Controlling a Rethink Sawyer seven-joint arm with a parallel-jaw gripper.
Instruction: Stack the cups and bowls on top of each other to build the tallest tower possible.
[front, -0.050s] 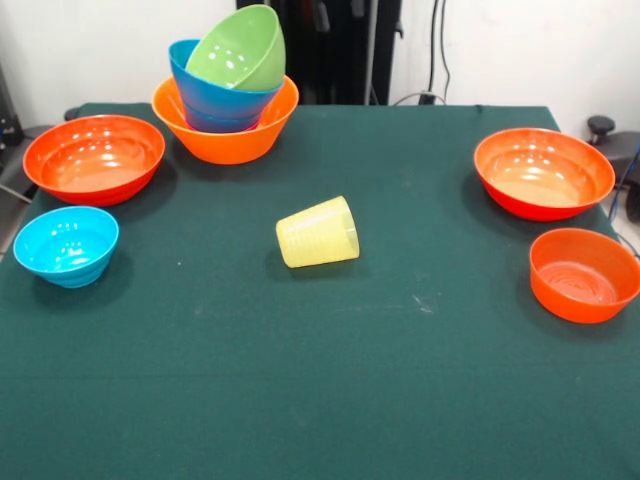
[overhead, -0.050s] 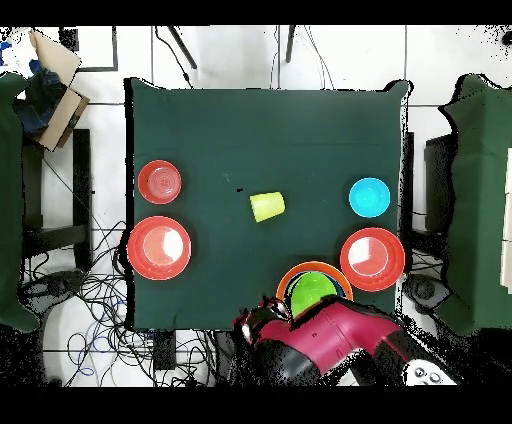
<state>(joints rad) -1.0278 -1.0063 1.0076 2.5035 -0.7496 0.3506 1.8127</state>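
At the bench's centre, the yellow cup lies tipped over, bowls ringing the edges; the tower sits at the far edge, left of centre. Pincer state unknown.

A pale-yellow ridged cup lies on its side mid-counter. The tower stands at the far edge: a wide orange bowl holding a blue bowl, with a lime green bowl tilted on top. Four bowls sit upright and apart: red-orange and cyan on one side, red-orange and smaller orange on the other.
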